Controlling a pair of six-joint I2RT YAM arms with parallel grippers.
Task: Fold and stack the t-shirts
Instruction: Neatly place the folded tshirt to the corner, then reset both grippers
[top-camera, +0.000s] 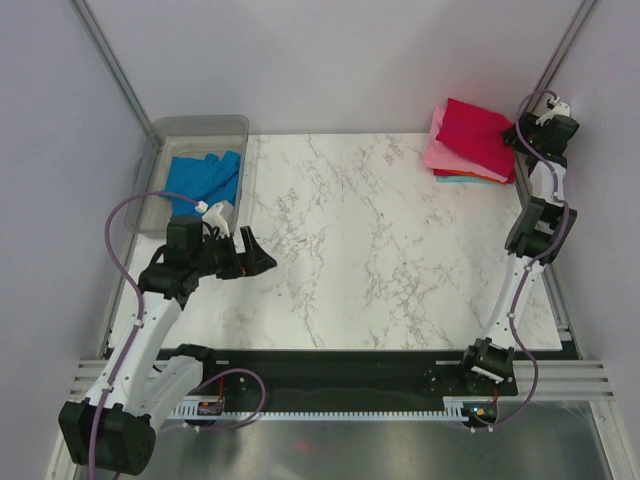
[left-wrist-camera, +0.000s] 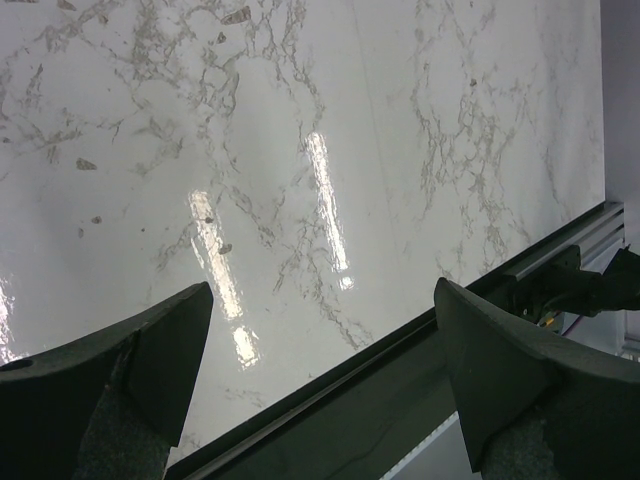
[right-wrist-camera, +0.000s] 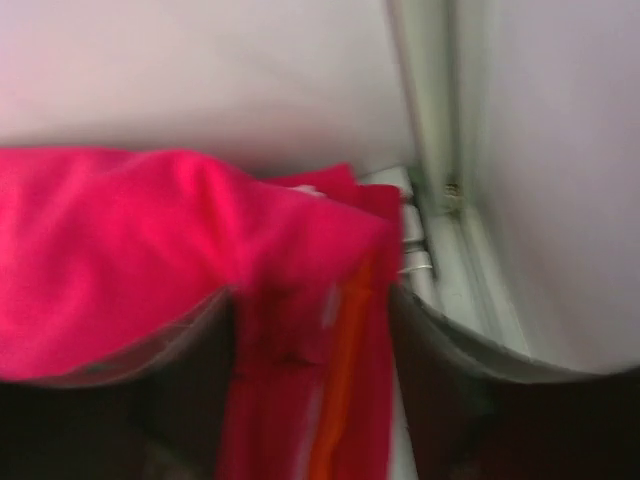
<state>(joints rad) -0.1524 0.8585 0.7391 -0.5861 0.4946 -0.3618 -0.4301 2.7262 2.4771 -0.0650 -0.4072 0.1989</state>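
Note:
The crimson red t-shirt lies folded on top of a stack at the table's far right corner. The light pink t-shirt lies under it, with thin orange and teal edges below. My right gripper is at the stack's right edge. In the blurred right wrist view its jaws stand on either side of red cloth and an orange strip, which fill the gap. The bright blue t-shirt lies crumpled in the tub. My left gripper is open and empty above the table's left side.
The clear plastic tub stands at the far left, on the marble table. Metal frame posts rise by the stack's corner. A black rail runs along the near edge.

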